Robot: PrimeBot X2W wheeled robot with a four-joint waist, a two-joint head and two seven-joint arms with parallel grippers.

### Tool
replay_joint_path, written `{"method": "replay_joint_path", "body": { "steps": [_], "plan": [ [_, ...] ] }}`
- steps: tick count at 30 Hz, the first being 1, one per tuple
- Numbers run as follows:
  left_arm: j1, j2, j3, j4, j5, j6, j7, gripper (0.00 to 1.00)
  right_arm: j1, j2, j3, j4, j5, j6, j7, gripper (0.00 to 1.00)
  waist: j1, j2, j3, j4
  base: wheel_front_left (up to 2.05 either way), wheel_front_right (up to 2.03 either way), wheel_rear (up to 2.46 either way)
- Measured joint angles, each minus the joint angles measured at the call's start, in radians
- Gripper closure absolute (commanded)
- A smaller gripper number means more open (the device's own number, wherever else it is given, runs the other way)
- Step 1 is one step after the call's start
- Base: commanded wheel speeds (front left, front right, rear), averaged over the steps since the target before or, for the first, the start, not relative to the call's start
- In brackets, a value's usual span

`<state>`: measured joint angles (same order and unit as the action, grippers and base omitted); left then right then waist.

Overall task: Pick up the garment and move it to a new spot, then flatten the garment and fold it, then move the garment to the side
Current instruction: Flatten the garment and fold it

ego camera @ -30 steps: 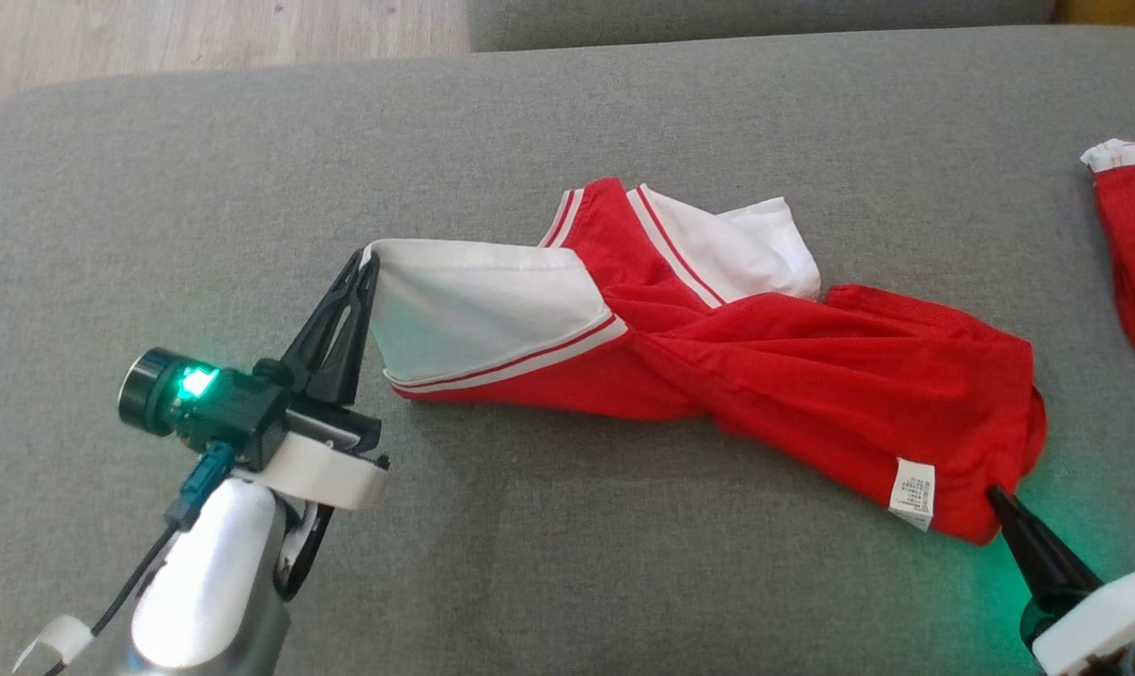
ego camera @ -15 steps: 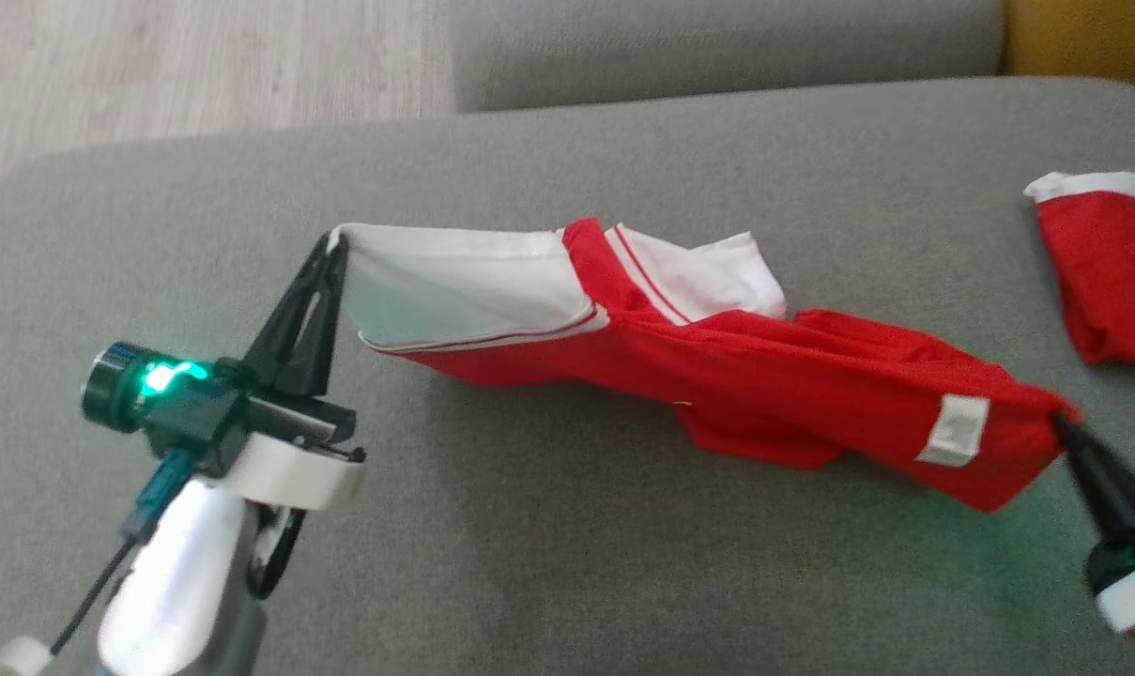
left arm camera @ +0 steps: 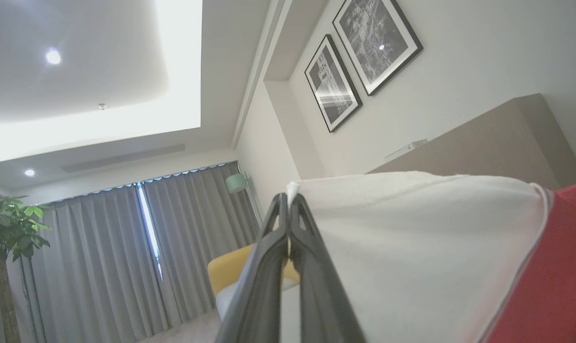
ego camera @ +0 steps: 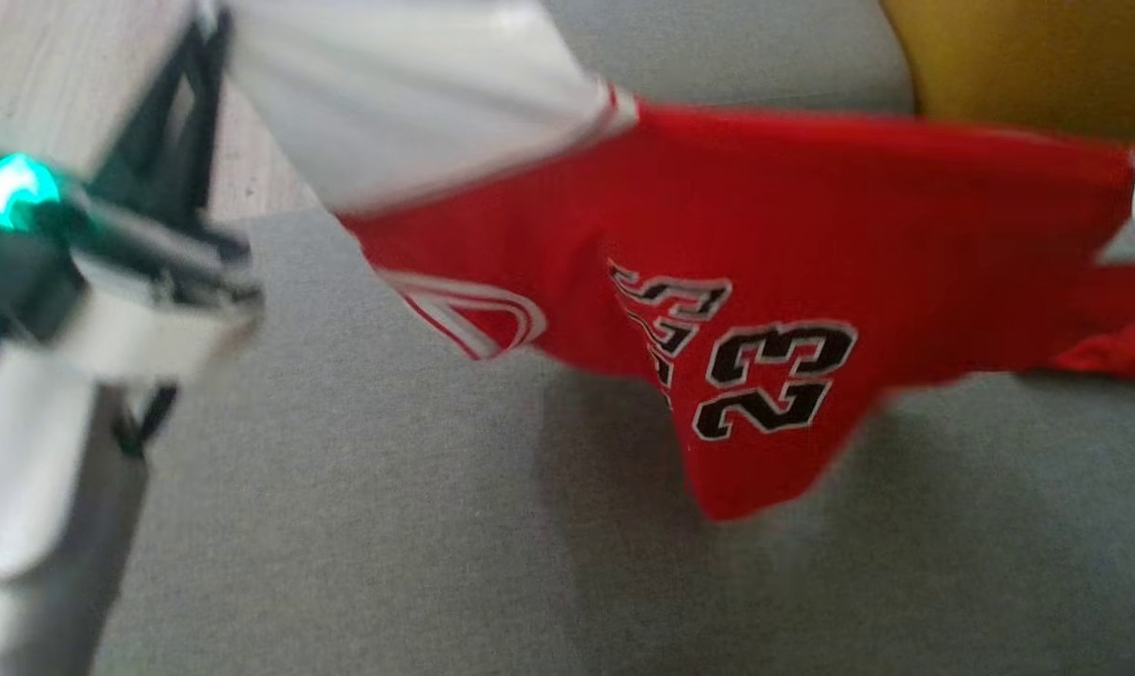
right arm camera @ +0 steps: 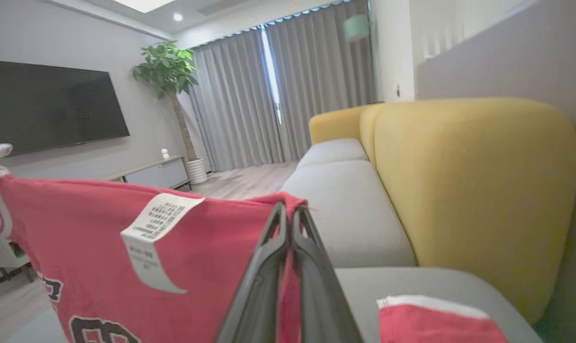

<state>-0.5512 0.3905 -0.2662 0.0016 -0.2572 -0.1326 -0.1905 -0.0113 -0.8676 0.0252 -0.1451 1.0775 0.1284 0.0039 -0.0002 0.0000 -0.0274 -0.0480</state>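
Left tool and right tool both tight on opposite ends of garment

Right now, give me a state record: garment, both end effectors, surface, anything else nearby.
garment: red jersey with a white part, "23" print facing the head camera, stretched in the air between both end effectors, middle sagging
left end effector: shut on the white edge
right end effector: shut on the red edge beside the care label
surface: grey sofa cushion below; contact with the lowest fold cannot be told
other: second red garment lying on the cushion near the yellow backrest
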Motion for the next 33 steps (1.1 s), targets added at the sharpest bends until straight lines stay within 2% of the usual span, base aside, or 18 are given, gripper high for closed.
{"method": "replay_joint_path", "body": {
  "steps": [5, 9, 10, 15, 20, 23, 26, 29, 33],
  "plan": [
    [-0.194, -0.009, 0.0, 0.072, -0.112, 0.0, 0.061, 1.0, -0.256, 0.007, 0.059, 0.027, -0.065, 0.0, 0.083, 1.0, 0.0002, 0.0, 0.036, -0.006, 0.0, 0.0, 0.0],
    [-0.358, -0.023, -0.009, 0.161, -0.181, 0.0, 0.107, 1.0, -0.515, 0.042, 0.127, 0.09, -0.142, 0.0, 0.132, 1.0, 0.0003, 0.0, 0.097, -0.006, 0.0, 0.0, 0.0],
    [-0.358, -0.023, -0.009, 0.161, -0.181, 0.0, 0.107, 1.0, -0.515, 0.042, 0.127, 0.09, -0.142, 0.0, 0.132, 1.0, 0.0003, 0.0, 0.097, -0.006, 0.0, 0.0, 0.0],
    [-0.625, -0.031, -0.03, 0.348, -0.223, 0.0, 0.152, 1.0, -0.857, 0.124, 0.236, 0.24, -0.226, 0.0, 0.158, 1.0, 0.0004, 0.0, 0.206, -0.002, 0.0, 0.0, 0.0],
    [-0.863, -0.043, -0.029, 0.544, -0.149, 0.011, 0.018, 1.0, -1.118, 0.237, 0.299, 0.446, -0.225, 0.0, 0.086, 1.0, 0.0007, -0.0001, 0.332, 0.006, 0.0, 0.0, 0.0],
    [-0.998, -0.072, -0.028, 0.633, -0.095, 0.024, -0.058, 1.0, -1.242, 0.262, 0.334, 0.563, -0.225, 0.0, -0.031, 1.0, 0.0008, -0.0001, 0.417, 0.016, 0.0, 0.0, 0.0],
    [-1.044, -0.098, -0.013, 0.636, -0.083, 0.024, -0.068, 1.0, -1.302, 0.255, 0.369, 0.616, -0.225, 0.0, -0.104, 1.0, 0.0007, -0.0001, 0.46, 0.027, 0.0, 0.0, 0.0],
    [-1.032, -0.113, 0.016, 0.585, -0.076, 0.02, -0.068, 1.0, -1.32, 0.232, 0.445, 0.646, -0.225, 0.0, -0.131, 1.0, 0.0004, -0.0001, 0.489, 0.042, 0.0, 0.0, 0.0],
    [-0.919, -0.119, 0.019, 0.561, -0.078, 0.008, -0.071, 1.0, -1.305, 0.207, 0.545, 0.693, -0.219, 0.0, -0.147, 1.0, 0.0003, -0.0001, 0.513, 0.062, 0.0, 0.0, 0.0]
  ]
}}
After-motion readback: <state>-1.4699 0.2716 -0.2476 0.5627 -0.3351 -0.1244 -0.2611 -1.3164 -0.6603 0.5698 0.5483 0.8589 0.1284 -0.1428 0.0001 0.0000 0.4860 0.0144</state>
